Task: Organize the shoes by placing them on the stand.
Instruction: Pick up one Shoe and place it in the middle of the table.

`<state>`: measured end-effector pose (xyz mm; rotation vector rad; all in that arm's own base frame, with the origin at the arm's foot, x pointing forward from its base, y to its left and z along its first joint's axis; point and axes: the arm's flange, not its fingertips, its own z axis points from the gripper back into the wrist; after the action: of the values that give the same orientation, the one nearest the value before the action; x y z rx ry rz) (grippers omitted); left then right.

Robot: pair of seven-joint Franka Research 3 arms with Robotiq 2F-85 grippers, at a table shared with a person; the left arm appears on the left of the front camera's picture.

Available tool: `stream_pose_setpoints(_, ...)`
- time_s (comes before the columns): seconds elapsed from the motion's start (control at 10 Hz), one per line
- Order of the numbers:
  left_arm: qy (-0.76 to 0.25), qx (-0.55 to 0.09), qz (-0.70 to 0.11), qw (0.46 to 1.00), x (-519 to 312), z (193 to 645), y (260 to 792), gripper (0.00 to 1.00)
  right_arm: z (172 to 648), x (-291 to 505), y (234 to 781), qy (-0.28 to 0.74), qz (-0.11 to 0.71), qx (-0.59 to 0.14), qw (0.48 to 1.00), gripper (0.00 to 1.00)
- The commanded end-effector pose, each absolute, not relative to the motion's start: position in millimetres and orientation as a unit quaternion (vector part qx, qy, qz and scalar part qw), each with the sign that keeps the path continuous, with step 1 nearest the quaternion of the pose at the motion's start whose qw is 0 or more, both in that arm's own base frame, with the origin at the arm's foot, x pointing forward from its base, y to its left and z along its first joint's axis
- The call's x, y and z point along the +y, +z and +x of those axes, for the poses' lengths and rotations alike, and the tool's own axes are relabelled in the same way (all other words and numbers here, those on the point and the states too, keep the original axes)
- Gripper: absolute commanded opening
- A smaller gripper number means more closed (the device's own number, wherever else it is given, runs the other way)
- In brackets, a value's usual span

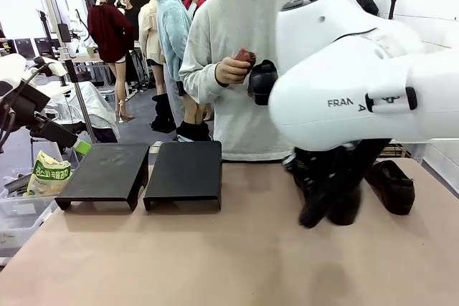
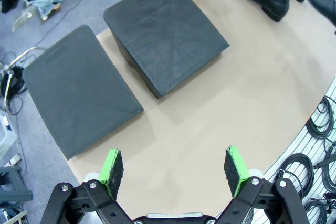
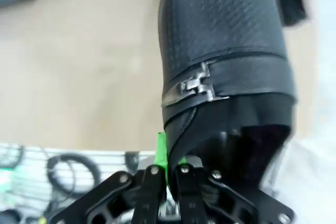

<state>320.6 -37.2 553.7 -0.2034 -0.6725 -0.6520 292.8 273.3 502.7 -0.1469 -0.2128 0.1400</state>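
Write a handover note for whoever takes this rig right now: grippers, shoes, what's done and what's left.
Left gripper: open, empty, over the table.
Right gripper: shut on the collar of a black shoe, at the table's right side.
Second shoe: lying on the table, far right.
Third shoe: on the table, near the held shoe.
Outer stand and inner stand: both bare.
Done: one shoe gripped. Left: no shoe is on a stand yet.
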Motion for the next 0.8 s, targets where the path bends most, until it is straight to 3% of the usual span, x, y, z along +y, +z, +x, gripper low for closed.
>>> stream_pose_setpoints(0.0,-0.316,-0.324,-0.097,0.887,-36,321,554,1.0,313,303,497,0.131,0.016,-0.044,0.99,0.0)
stream_pose_setpoints(0.4,-0.316,-0.324,-0.097,0.887,-36,321,554,1.0,325,351,454,0.119,0.05,0.021,0.991,0.0)
stream_pose_setpoints(0.7,-0.316,-0.324,-0.097,0.887,-36,321,554,1.0,324,372,405,0.075,-0.025,-0.016,0.997,0.0)
